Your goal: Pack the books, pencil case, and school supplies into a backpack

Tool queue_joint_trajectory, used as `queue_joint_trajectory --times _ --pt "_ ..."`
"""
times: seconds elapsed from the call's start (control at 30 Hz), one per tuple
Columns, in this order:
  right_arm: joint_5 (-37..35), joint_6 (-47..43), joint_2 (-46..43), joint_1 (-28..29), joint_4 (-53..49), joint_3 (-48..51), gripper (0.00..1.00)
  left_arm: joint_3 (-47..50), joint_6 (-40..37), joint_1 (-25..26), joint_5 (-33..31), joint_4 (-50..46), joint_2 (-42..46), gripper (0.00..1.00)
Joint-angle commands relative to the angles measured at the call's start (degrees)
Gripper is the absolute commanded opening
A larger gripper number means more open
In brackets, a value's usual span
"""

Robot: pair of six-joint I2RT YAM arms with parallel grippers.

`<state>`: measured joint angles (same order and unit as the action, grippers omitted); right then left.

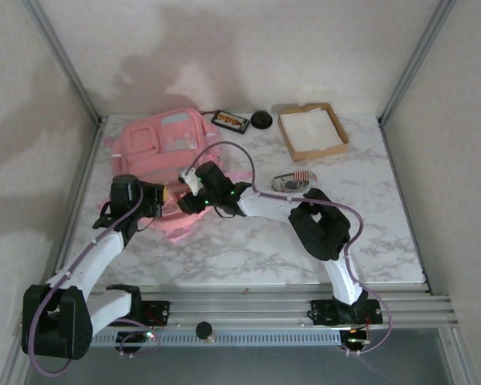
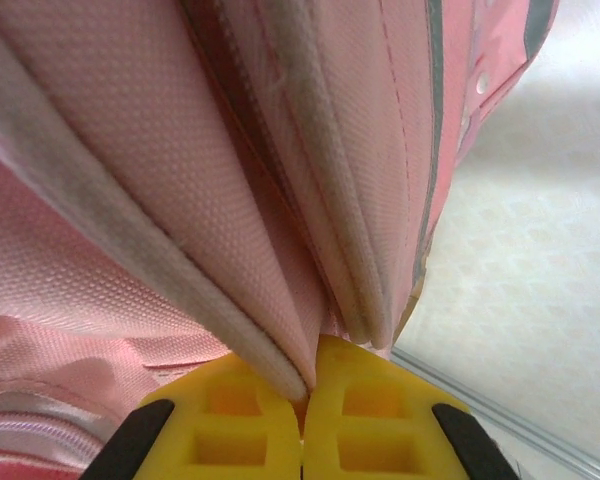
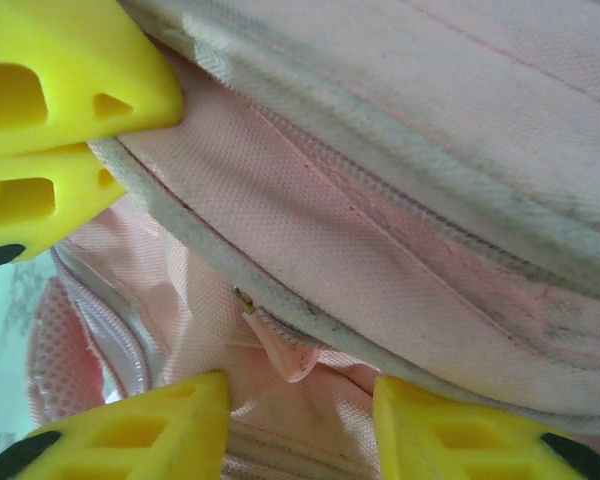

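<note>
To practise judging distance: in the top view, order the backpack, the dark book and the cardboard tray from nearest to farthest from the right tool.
1. backpack, left side, right at the right tool.
2. dark book, at the back, beside the backpack.
3. cardboard tray, back right.

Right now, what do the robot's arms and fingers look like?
The left arm and right arm are white links with chunky black joints, and a purple cable runs along each. The fingers are bright yellow blocks with hollow recesses and black patches at their outer edges.
</note>
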<state>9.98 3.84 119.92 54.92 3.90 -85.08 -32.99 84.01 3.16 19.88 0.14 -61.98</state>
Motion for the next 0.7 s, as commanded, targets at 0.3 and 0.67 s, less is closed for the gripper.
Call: queue_joint_trajectory --times 0.3,0.67 --pt "-3.5 -4.1 0.4 -1.5 15.9 2.4 0.44 -0.8 0.0 0.4 1.6 3.7 1.2 0.00" --pt "3.5 -9.6 -2.1 -2.6 19.7 4.9 0.17 -1.0 -0.1 0.4 2.1 4.4 0.9 0.00"
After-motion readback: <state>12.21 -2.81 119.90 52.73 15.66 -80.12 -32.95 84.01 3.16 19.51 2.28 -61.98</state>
